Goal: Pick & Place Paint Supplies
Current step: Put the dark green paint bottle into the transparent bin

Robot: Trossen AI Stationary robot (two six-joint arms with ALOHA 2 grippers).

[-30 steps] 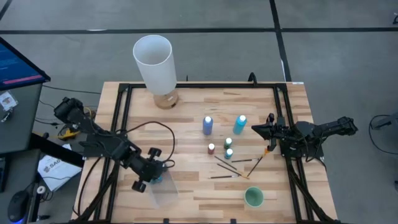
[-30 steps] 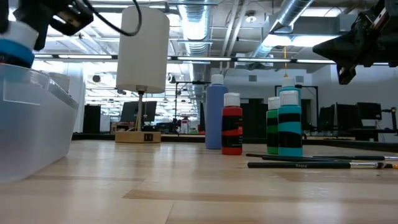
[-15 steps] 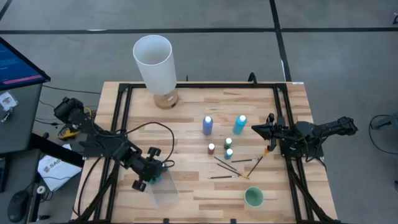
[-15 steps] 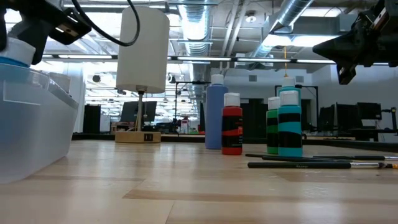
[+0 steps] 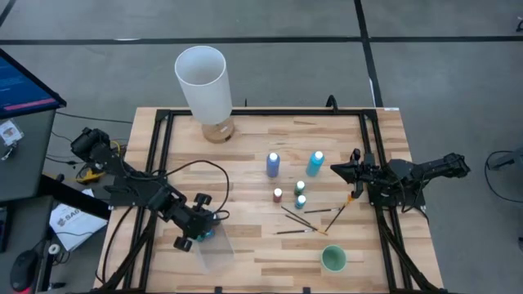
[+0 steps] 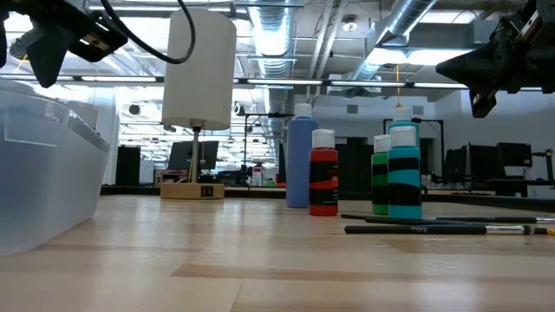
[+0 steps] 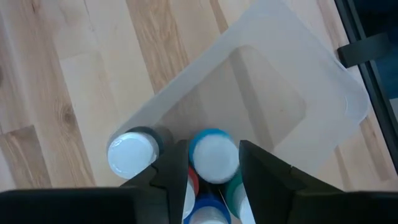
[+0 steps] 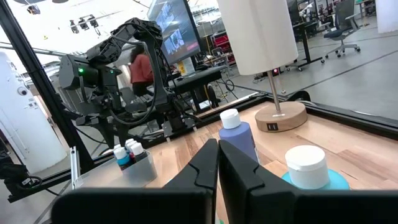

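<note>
The left gripper [image 7: 208,180], fingers spread, hovers over the light, rigid, slick blue bottle [image 7: 213,155] standing in the clear bin [image 7: 323,93] near the table's front-left edge; best gripped at its cap.

A pale, smooth wooden table [image 5: 261,151] of jointed planks carries a frosted, translucent plastic bin [image 7: 280,106]. Glossy plastic paint bottles [image 6: 323,184] wear matt white caps; the white cylinder [image 5: 202,82] looks matt.

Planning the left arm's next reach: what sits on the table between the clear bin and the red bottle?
Nothing: in the high view only bare wood lies between the clear bin and the red bottle.
</note>
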